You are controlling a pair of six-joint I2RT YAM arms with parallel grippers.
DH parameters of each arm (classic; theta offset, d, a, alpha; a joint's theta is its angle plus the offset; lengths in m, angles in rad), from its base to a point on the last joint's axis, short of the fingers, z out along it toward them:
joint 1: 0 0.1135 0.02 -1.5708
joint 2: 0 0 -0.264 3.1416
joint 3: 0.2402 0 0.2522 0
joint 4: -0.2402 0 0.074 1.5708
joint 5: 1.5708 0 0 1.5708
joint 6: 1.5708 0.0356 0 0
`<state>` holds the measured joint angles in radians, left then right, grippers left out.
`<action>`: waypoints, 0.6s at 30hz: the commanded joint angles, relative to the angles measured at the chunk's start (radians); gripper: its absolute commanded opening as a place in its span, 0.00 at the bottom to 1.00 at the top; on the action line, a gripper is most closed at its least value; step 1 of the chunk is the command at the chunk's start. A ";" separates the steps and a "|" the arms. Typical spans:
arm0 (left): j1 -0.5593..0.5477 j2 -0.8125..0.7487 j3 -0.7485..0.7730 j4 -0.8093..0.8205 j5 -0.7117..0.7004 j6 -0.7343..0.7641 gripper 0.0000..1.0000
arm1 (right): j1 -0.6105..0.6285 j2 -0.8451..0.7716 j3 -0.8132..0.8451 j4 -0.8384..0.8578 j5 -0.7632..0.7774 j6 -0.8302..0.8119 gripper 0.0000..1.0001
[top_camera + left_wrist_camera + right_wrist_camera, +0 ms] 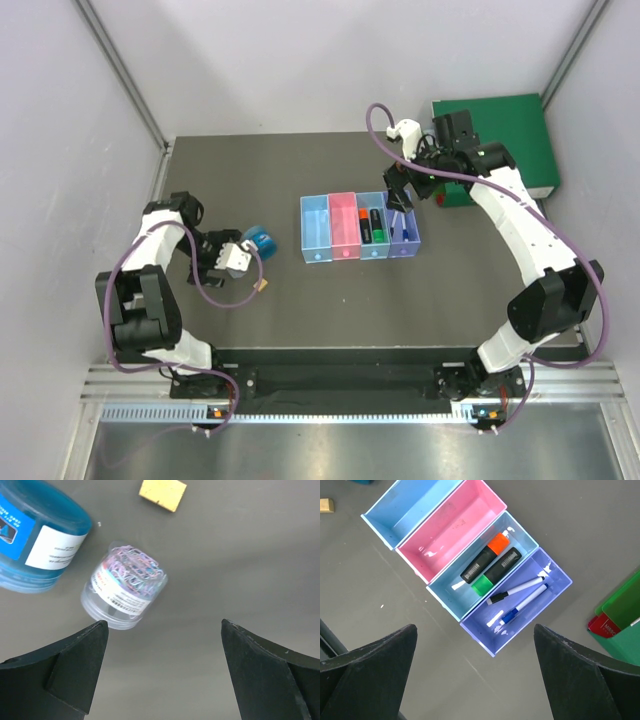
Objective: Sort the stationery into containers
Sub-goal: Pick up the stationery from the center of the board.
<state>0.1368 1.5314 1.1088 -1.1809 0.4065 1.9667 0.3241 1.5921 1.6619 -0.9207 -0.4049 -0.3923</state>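
Item: my left hand (164, 630), spread, poised by clip tin (125, 587) for pickup (pens (520, 588) already binned); my right hand (475, 630) spread, empty.

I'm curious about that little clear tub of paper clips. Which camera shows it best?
The left wrist view: the clear tub sits close up beside the blue tin, coloured clips visible inside. In the top external view I cannot make it out near the left gripper. The right wrist view misses it.
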 commanded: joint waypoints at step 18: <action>0.006 0.116 -0.017 0.139 0.101 0.686 0.99 | -0.005 -0.044 -0.028 0.008 0.015 -0.013 1.00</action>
<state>0.1368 1.6157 1.0920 -1.0222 0.4877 1.9812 0.3241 1.5883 1.6428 -0.9215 -0.3920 -0.3927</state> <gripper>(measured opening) 0.990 0.995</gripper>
